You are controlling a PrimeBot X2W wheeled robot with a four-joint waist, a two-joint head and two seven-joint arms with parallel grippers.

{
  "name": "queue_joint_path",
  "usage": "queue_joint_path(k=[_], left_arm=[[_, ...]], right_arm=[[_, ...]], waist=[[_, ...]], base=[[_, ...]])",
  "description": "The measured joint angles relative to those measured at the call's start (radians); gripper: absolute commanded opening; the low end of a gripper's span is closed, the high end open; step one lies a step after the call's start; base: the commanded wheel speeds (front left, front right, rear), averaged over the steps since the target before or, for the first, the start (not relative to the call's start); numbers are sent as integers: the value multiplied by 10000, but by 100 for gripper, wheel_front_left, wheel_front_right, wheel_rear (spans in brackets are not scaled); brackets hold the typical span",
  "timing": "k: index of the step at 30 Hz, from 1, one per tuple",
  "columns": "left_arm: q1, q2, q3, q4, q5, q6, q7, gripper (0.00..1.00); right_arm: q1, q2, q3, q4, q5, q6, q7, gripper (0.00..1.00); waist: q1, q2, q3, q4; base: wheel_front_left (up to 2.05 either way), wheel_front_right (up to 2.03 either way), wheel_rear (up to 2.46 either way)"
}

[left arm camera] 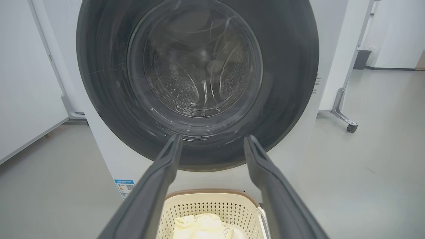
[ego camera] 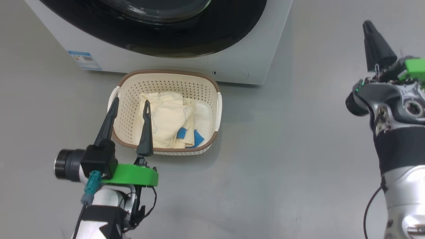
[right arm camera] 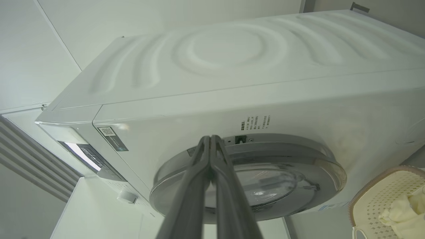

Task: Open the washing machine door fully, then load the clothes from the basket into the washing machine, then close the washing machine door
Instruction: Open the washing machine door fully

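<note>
Cream clothes (ego camera: 166,116) in basket (ego camera: 169,71) below spread-apart left fingers (ego camera: 145,132); right fingers (right arm camera: 196,179) pressed together, empty, clear of washing machine door (right arm camera: 272,151).

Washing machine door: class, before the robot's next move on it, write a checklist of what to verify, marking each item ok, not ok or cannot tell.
1. Is the washing machine door open: not ok, it lies closed against the washing machine.
2. Does the right gripper hold the door: not ok, its fingers are pressed together on nothing.
3. Is the left gripper ready to pick: ok, it is open above the basket.
4. Are the clothes in the basket: ok.
5. Is the basket clear of the door's swing: cannot tell; it stands close in front of the washing machine.
</note>
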Motion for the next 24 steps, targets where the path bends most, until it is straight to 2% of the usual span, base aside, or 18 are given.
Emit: queue_joint_path(k=[8,24], left_arm=[[-328,-61,-161,-81,0,-12,-52,100],[-954,-140,-642,-199,-29,77,-52,100]], right_arm=[[-2165,-270,780,1409,313,0,1248,0],[-5236,-545,1712,3323,21,0,1783,0]], waist=[[1,0,631,355],[0,0,1550,993]], base=[[0,0,0],[0,0,0]])
